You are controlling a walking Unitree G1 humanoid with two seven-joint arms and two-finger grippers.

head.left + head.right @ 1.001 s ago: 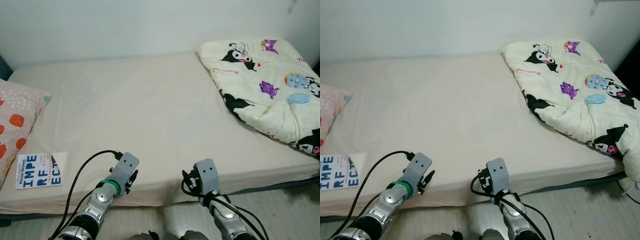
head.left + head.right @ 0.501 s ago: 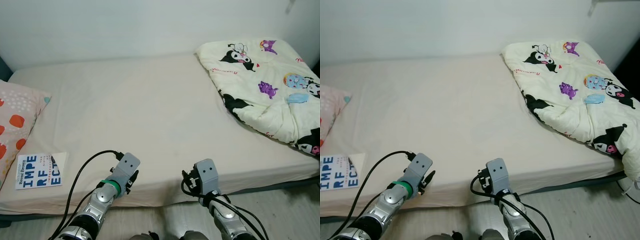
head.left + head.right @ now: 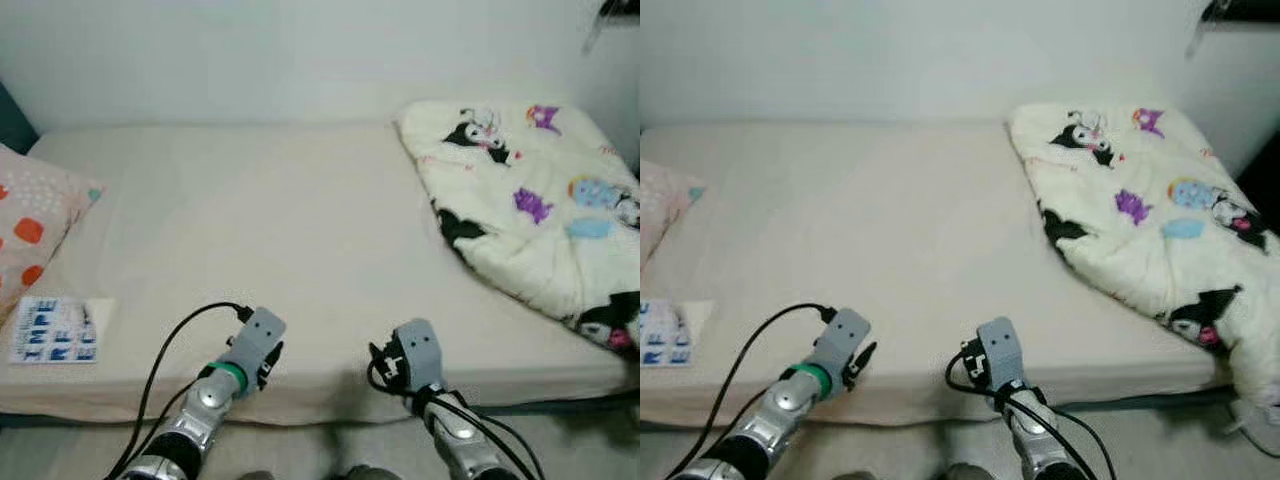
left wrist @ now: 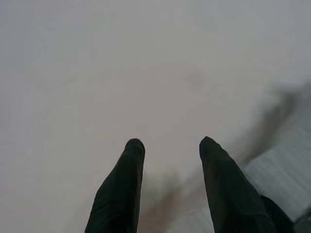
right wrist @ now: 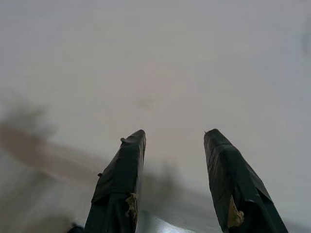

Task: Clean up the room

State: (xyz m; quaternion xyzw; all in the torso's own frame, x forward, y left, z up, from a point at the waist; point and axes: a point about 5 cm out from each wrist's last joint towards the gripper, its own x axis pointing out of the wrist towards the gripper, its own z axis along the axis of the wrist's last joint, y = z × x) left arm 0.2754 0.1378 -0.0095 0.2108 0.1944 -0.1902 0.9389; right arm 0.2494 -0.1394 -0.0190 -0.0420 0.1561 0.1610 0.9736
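The book (image 3: 55, 329) cover is blurred; the pillow (image 3: 35, 225) is cut off.

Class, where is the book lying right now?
In the left eye view, the book lies on the bed near its front left edge, just in front of the dotted pillow.

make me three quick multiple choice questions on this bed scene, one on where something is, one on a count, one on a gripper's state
1. Where does the book lie?
A. on the cartoon quilt
B. near the bed's front edge, beside the pillow
C. on the floor

2. How many pillows are on the bed?
A. one
B. two
C. three

3. The left gripper is
A. shut on the book
B. shut on the quilt
C. open, holding nothing

Answers: B, the book sits by the spotted pillow; A, one pillow lies at the left end; C, its fingers stand apart over bare sheet.
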